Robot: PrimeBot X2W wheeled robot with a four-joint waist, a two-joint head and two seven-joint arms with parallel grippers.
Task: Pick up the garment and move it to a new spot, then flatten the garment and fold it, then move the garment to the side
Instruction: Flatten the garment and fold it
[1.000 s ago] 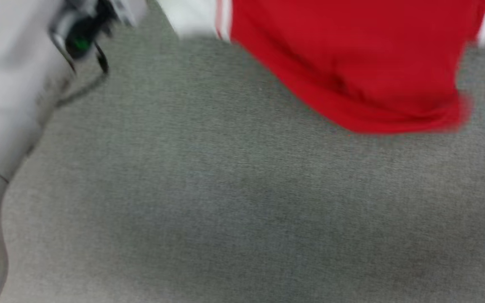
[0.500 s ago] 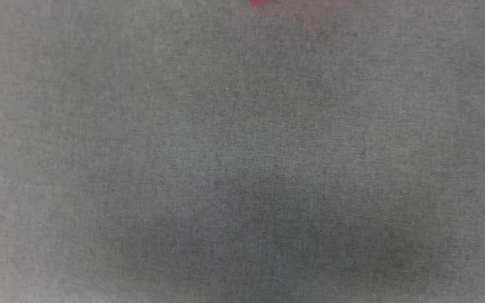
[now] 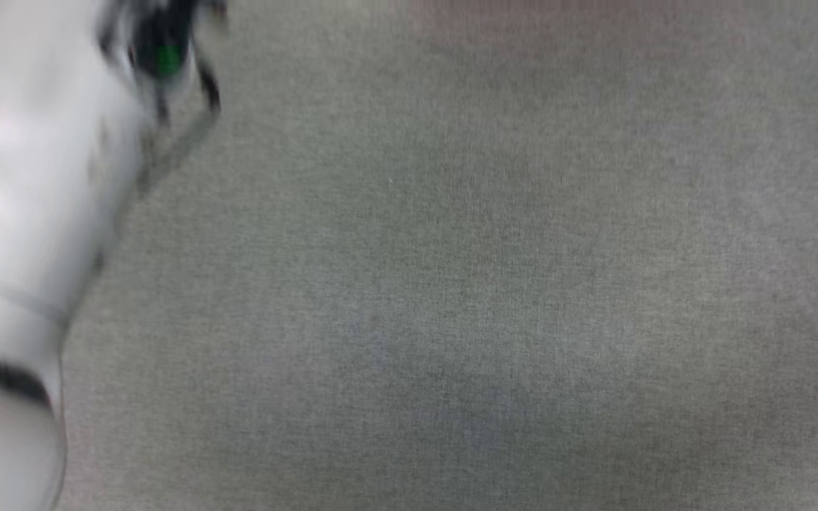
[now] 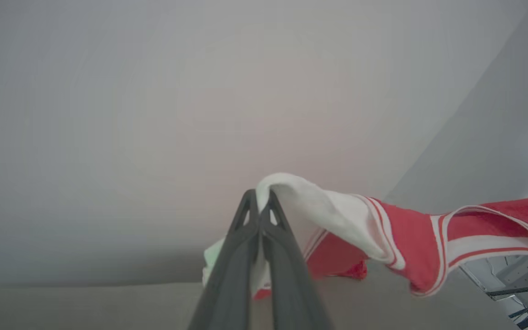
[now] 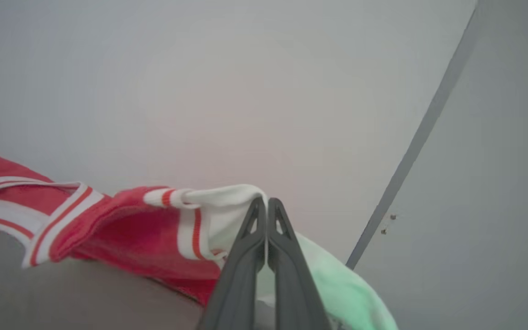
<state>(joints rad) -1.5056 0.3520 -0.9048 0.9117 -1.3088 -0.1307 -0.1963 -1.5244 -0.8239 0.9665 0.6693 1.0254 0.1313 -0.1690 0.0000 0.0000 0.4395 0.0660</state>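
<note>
— Two claws are up off the tabletop [image 3: 451,284], and the jersey [image 4: 410,238] is strung between them.

— How are they gripping it?

— The left claw [image 4: 260,196] has its fingers pressed tight together on a fold of white sleeve cloth, which bulges over the tips. The right claw [image 5: 266,201] is clamped the same way on the other white sleeve. There is no gap between either pair of fingers.

— And the rest of the jersey?

— The red-and-white striped trim sags in a loop between the two grips. The red body hangs below it, towards the tabletop. Seen from the left wrist, the lowest red fold is close to the grey surface. I can't tell whether it touches.

— What's behind it?

— A plain pale wall [image 5: 200,91]. A dark seam runs up it on the right claw's side.

— Anything from up top?

— It's all blurred from the head. The left forearm [image 3: 18,184] slants in pale along the left edge, with a dark bit and a green light at its far end. The grey tabletop stretches beside it. There's a faint pinkish smear along the top edge, too soft to make out.

— Any lettering showing?

— None that I can make out from these angles. A green tint falls on the white cloth by each claw.
</note>
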